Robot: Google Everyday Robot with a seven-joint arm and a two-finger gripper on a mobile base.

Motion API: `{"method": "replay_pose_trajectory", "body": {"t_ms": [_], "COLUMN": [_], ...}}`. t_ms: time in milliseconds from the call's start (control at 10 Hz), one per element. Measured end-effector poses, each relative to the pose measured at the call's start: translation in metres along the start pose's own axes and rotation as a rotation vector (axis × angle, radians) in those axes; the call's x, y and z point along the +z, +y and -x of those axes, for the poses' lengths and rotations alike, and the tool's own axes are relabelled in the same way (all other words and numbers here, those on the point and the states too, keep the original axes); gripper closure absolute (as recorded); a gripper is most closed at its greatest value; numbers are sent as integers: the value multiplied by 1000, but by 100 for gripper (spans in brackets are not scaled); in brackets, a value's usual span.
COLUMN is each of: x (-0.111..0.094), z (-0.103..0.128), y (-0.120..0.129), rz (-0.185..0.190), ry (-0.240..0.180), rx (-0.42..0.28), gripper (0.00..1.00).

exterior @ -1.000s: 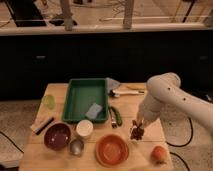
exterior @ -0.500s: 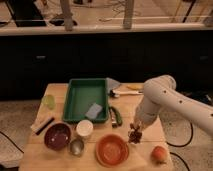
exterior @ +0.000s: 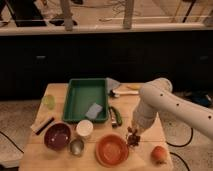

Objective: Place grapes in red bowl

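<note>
Moved: pincer (exterior: 133, 132) has shifted the grapes (exterior: 133, 141) left, just beside the red bowl (exterior: 107, 149).
Pincer: pinching the grapes.
Handling: light, soft; grip the stem.

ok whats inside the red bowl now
The red bowl looks empty; nothing covers its inside. The gripper, shut on the grapes, hangs just beside its right rim.

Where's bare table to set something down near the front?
Bare wood: between red bowl and orange fruit; front-left corner by purple bowl. Crowded: white cup and metal cup left of red bowl. Gripper, holding grapes, hangs by its right rim.
</note>
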Motion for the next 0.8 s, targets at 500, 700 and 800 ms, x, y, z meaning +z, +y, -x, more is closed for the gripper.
{"method": "replay_pose_trajectory", "body": {"t_ms": [500, 700, 800], "x": [8, 9, 10], "z": [12, 17, 18], "y": [-1, -3, -2], "rz": [8, 12, 15], "ry": [-3, -4, -4], "rx": [-36, -53, -57], "gripper": [98, 98, 98]}}
